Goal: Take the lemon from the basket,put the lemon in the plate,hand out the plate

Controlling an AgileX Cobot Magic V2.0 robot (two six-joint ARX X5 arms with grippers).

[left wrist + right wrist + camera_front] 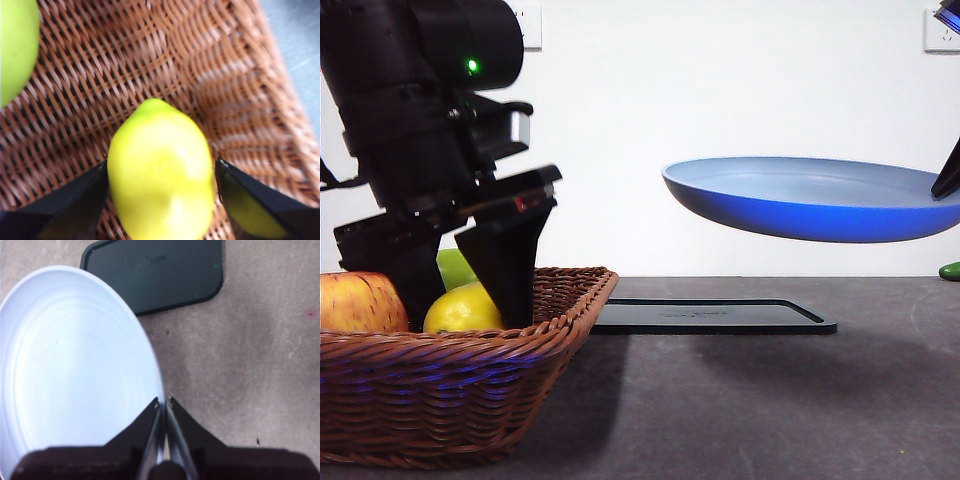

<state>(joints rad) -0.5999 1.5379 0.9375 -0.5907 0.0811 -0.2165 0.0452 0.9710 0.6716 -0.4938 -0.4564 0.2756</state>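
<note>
Left gripper (162, 200): fingers open, astride lemon (161, 172) in basket (470, 390). Right gripper (163, 407): fingers clamping plate (810, 197) rim above grey tabletop (770, 400); white wall (720, 90).

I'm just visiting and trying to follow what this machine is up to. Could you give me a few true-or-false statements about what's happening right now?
1. The lemon lies in the basket between the left claw's open jaws. True.
2. The plate rests on the black tray. False: the right claw holds it by the rim in the air.
3. The lemon is already on the plate. False: the plate is bare.
4. A red-yellow apple is also in the basket. True.
</note>
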